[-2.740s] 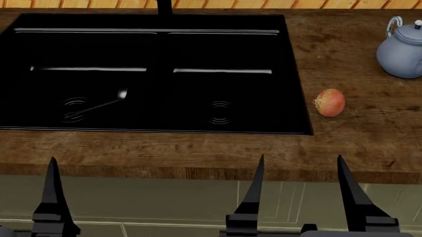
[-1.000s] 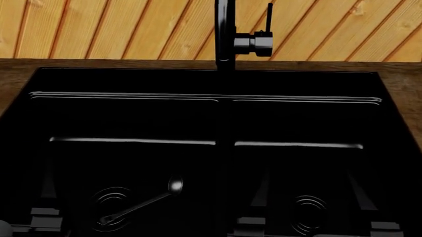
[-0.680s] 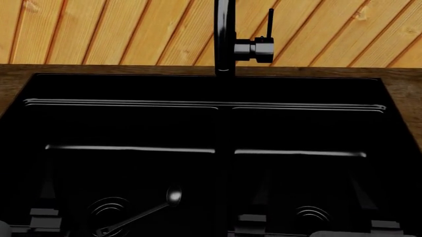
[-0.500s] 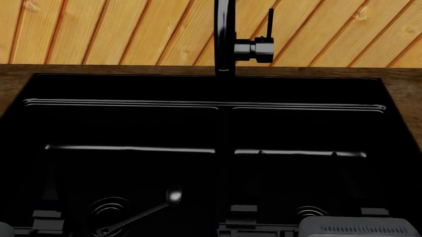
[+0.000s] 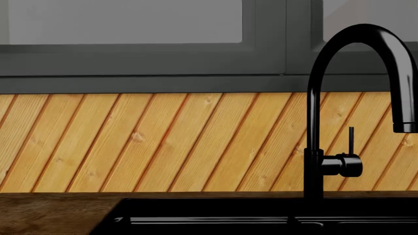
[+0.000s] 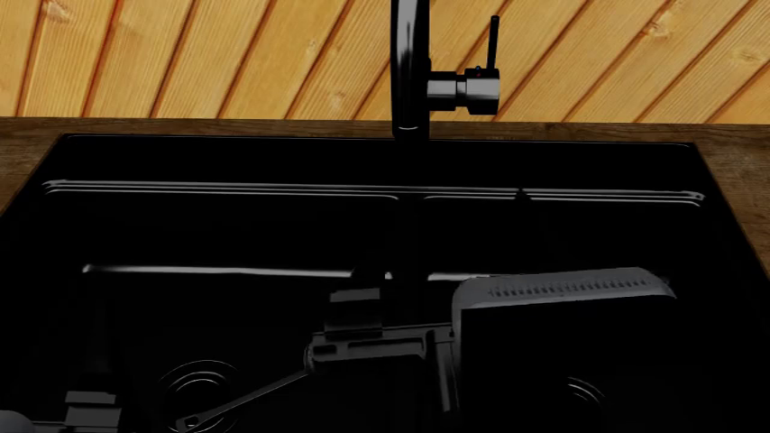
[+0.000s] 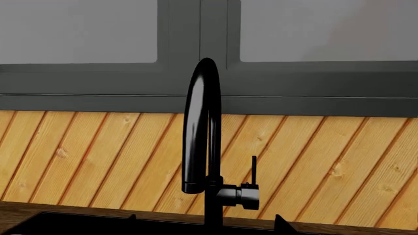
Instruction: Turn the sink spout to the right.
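The sink spout (image 6: 409,68) stands at the middle of the sink's (image 6: 722,234) back edge, in front of the wood wall. It points straight out over the sink, so it is not turned yet. The right gripper (image 6: 439,248) is up over the sink, its fingers spread apart and holding nothing, well short of the spout. The left gripper (image 6: 90,397) sits low at the front edge; I cannot tell if it is open. All the turning is left to do.

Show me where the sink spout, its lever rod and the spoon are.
Spout (image 7: 197,137): right wrist view, front of the neck.
Lever rod (image 5: 351,141): left wrist view, mid-rod.
Spoon (image 6: 241,399): head view, handle in left basin.
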Available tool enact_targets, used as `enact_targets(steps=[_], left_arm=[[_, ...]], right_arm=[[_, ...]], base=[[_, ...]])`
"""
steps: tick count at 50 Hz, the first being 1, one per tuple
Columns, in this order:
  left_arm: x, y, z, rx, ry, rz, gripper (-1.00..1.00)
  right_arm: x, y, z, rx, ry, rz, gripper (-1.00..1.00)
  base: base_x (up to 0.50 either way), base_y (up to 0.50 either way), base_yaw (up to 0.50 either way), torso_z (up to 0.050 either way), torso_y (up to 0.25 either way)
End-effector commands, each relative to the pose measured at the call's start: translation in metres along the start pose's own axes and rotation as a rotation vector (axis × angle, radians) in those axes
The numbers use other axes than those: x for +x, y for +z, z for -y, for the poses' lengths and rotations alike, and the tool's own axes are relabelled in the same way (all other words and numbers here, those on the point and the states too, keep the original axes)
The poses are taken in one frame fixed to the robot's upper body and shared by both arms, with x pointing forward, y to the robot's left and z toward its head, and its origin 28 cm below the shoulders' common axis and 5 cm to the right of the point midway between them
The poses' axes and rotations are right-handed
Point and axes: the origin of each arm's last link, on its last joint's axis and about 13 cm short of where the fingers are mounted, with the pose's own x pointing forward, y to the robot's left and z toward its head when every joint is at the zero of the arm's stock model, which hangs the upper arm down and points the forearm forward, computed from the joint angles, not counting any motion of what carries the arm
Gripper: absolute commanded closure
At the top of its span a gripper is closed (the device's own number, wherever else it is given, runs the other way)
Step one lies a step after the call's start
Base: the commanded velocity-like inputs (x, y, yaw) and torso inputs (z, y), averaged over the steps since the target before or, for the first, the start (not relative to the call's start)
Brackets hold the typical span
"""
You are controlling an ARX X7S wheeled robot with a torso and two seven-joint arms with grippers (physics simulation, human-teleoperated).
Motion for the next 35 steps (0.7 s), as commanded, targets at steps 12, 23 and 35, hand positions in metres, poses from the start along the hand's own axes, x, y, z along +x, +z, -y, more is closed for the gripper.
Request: enact_targets(steps=[12, 23, 35], left_arm=[[0.0, 0.001, -0.002, 0.002, 0.008, -0.002, -1.0], [0.0, 0.001, -0.002, 0.002, 0.008, -0.002, -1.0], [0.0, -0.001, 0.001, 0.016, -0.033, 0.0, -1.0]], right_arm=[[0.043, 0.021, -0.013, -0.032, 0.039, -0.044, -1.0], [0.043, 0.021, -0.013, -0.032, 0.039, -0.044, -1.0], [0.054, 0.019, -0.012, -0.004, 0.013, -0.033, -1.0]], base=[[0.0, 0.0, 0.0, 0.0, 0.0], [0.0, 0.0, 0.0, 0.0, 0.0], [0.0, 0.0, 0.0, 0.0, 0.0]])
